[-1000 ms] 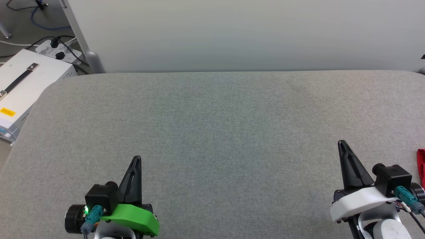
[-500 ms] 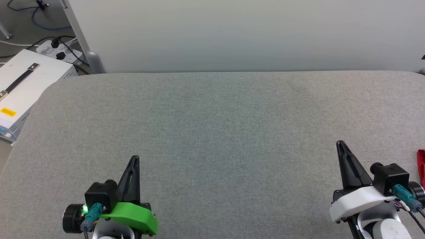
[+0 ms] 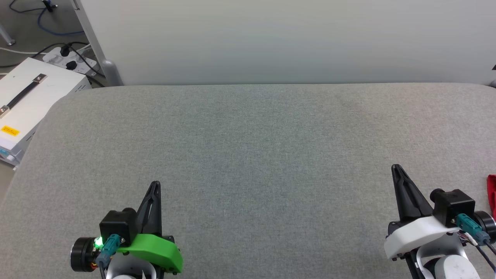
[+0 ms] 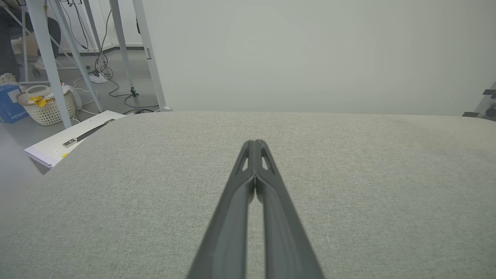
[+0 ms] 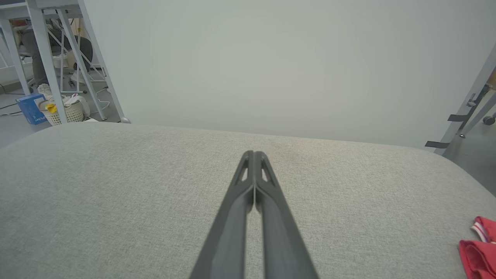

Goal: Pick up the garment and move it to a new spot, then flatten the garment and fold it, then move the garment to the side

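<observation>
The grey padded surface (image 3: pixel 248 155) stretches wide ahead. At its far right edge lies the garment (image 3: pixel 491 192), a red bunch, probably soft, light and limp; a pinch on a raised fold should hold it. The right hand (image 3: pixel 396 166), nearest it, and the left hand (image 3: pixel 155 183) hover well above the surface, fingers pressed together, pointing forward.

My left gripper (image 3: pixel 155 185) is two long black tapered fingers with slotted tips, seated in a bright green plastic wrist shell (image 3: pixel 155 251); my right gripper (image 3: pixel 395 169) has the same fingers in a white plastic wrist shell (image 3: pixel 414 233). Beside each shell I see a black boxy camera housing (image 3: pixel 118 226) with a teal cable plug (image 3: pixel 109 248), and a small green light (image 3: pixel 98 243) glows on the left one.
</observation>
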